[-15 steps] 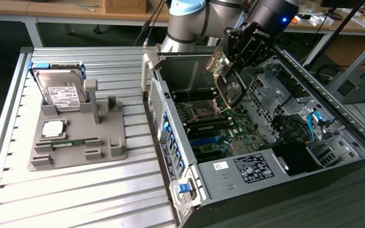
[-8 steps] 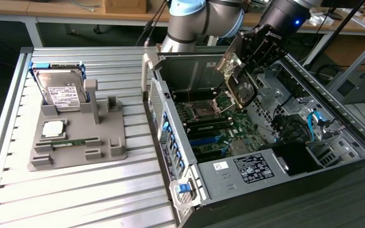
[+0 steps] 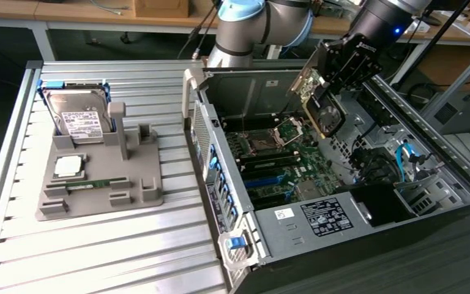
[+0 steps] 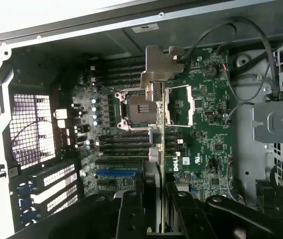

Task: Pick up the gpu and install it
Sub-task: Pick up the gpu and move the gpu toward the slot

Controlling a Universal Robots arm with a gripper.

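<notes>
My gripper is shut on the gpu, a dark card with a roundish cooler. The card hangs tilted over the open computer case, well above the motherboard. In the wrist view the gpu appears edge-on between my two black fingers. Its silver end bracket points toward the far wall of the case. The card sits over the CPU socket and the row of dark slots. A blue slot lies beside the fingers.
A grey fixture tray on the slatted table holds a silver hard drive, a small processor chip and a green memory stick. Cables and a drive cage line one side of the case.
</notes>
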